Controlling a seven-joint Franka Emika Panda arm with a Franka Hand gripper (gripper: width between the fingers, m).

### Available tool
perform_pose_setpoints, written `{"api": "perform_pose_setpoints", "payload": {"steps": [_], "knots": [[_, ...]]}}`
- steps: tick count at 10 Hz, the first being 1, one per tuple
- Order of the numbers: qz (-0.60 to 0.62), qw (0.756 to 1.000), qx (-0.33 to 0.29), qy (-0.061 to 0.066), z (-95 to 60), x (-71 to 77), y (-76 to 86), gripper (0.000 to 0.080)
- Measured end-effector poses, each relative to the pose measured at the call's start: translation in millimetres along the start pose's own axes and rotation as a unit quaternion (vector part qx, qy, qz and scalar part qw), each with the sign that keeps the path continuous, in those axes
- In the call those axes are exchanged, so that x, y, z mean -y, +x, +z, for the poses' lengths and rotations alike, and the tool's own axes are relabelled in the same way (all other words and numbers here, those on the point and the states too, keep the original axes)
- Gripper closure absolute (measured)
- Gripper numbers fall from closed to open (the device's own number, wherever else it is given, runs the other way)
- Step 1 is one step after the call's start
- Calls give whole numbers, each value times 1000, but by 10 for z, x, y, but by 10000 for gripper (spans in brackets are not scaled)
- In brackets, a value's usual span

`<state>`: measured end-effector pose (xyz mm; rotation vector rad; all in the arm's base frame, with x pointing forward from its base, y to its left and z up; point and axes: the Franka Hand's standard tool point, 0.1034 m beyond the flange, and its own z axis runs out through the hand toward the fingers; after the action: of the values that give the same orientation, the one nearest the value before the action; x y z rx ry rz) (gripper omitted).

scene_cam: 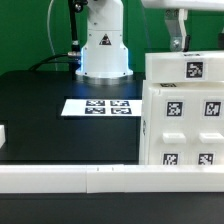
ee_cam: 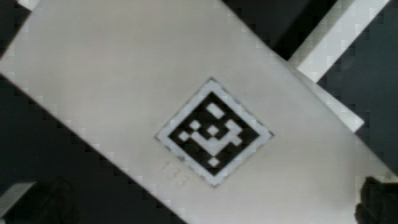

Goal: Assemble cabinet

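Note:
The cabinet [scene_cam: 185, 115] is a large white boxy case at the exterior view's right, with several black-and-white tags on its faces. My gripper [scene_cam: 179, 42] hangs just above its top back edge. In the wrist view a white tagged face of the cabinet [ee_cam: 160, 90] fills most of the picture, with one tag [ee_cam: 217, 132] in the middle. The gripper [ee_cam: 196, 206] is open: one dark fingertip [ee_cam: 15, 205] shows at each lower corner, wide apart on either side of that face. Nothing is held between them.
The marker board [scene_cam: 100, 106] lies flat on the black table in front of the robot base [scene_cam: 103, 50]. A long white rail [scene_cam: 80, 180] runs along the front edge. A small white block [scene_cam: 3, 136] peeks in at the exterior view's left.

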<state>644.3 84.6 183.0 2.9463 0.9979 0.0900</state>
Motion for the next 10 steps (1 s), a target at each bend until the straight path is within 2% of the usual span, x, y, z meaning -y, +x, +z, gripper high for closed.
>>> {"api": "perform_pose_setpoints", "payload": {"steps": [2,4,5,6,7,10], "knots": [[-117,993,20,-5,7,-29,-47,4],[-262,964,43,13,27,-6,-116,4],[-300,953,43,13,16,-41,-135,4],[-314,948,47,10,23,-64,-152,4],[-298,953,47,10,25,-63,-152,4],[-282,958,55,17,122,14,-161,4]]}}
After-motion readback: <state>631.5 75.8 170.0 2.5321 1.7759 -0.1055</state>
